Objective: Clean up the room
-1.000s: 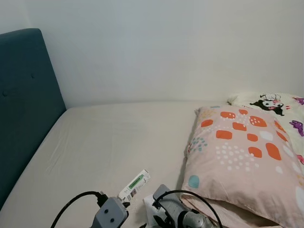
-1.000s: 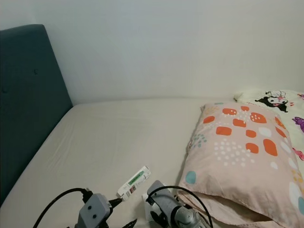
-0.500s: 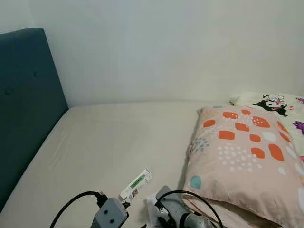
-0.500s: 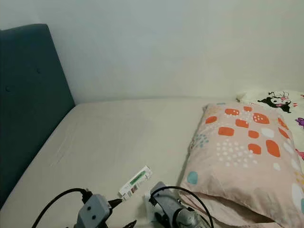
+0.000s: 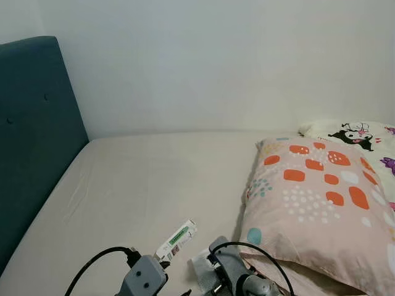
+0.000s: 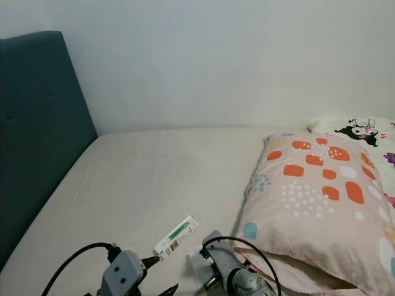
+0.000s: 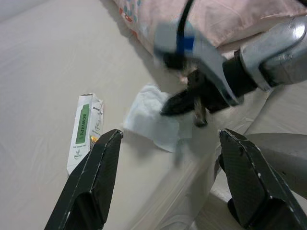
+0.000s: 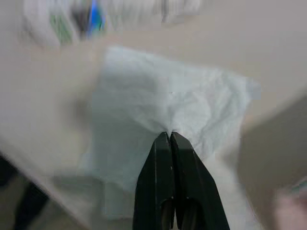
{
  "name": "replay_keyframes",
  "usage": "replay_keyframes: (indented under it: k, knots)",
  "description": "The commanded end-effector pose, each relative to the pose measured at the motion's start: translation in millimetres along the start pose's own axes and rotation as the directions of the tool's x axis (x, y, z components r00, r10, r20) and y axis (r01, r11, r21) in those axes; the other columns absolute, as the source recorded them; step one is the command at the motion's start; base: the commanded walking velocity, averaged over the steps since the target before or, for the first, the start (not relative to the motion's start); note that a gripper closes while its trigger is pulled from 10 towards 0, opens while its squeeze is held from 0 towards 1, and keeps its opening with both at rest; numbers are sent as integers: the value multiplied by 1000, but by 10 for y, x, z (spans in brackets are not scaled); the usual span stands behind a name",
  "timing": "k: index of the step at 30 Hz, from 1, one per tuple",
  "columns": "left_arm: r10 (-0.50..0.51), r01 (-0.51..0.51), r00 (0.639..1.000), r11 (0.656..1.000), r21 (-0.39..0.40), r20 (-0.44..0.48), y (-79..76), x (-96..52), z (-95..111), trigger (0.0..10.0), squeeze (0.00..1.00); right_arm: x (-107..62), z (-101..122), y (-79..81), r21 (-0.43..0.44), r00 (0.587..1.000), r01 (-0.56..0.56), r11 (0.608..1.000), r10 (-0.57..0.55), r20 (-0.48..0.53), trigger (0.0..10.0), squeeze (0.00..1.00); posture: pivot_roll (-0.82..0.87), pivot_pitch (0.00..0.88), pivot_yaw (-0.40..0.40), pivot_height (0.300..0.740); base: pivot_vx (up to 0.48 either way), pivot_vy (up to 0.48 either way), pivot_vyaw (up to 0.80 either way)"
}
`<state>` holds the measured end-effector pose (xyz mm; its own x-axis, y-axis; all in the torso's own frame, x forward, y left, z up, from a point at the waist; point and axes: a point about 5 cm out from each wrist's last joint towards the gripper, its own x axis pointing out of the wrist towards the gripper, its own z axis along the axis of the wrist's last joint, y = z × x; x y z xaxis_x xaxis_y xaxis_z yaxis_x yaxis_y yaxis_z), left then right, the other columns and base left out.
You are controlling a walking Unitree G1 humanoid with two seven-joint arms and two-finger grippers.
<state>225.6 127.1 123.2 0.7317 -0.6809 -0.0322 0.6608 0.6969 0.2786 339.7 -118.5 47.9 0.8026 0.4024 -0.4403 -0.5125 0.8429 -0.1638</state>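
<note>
Right wrist view: right claw [image 8: 169, 136] has its two black fingers pressed together, tips pinching a fold of the white tissue [image 8: 168, 105], which hangs crumpled over the bed [image 5: 142, 179] close to its near edge. Left wrist view confirms this from the side: the right claw's tips sit on the tissue's edge, and the tissue hangs from them, coming up off the sheet just beside a small white-and-green packet [image 7: 85, 129]. Left claw [image 7: 168, 143] hangs spread wide above that same patch, holding nothing, the packet closest to one finger. Judgement on step: tidying has reached the pick-up of loose litter from the bed, tissue first; grip looks made and the tissue is already being lifted off the sheet. Next move likely calls for finishing the lift without dragging the sheet, then carrying the tissue to a bin; no bin or other container is visible, so where it goes cannot be told. The packet remains to be collected, and the wide left claw is well placed for it. Left eye view, moving farther out: the packet lies near the bed's front edge, the patterned pink pillow [image 5: 315, 203] sits to the robot's right with a cartoon-print pillow [image 5: 358, 135] behind it by the wall, and the dark teal headboard [image 5: 31, 135] stands on the left.
</note>
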Motion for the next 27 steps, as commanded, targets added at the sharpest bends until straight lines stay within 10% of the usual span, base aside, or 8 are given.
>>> replay_keyframes:
  k: [1, 9, 23, 27]
  knots:
    - [5, -5, 1000, 1000, -7, -20, 0, -11, -53, 10000, 0, 17, 149, -16, 64, 996, 0, 998, -5, 89, 0, 0, 142, 185, -57, 596, 0, 0, 0]
    - [83, -83, 997, 996, -23, -11, 86, -3, -99, 10000, 0, -87, 562, -21, 102, 925, -92, 991, 47, 377, 0, 0, 91, 124, -80, 596, 0, 0, 0]
    - [204, -203, 979, 979, -34, 25, 225, 87, -79, 10000, 0, -243, 622, -29, 100, 889, -79, 992, 25, 458, 0, 0, 67, 99, -96, 596, 0, 0, 0]
    - [373, -372, 928, 927, -53, 14, 362, 95, -113, 10000, 0, -319, 625, -16, 101, 860, -17, 995, -37, 508, 0, 0, 65, 97, -89, 596, 0, 0, 0]
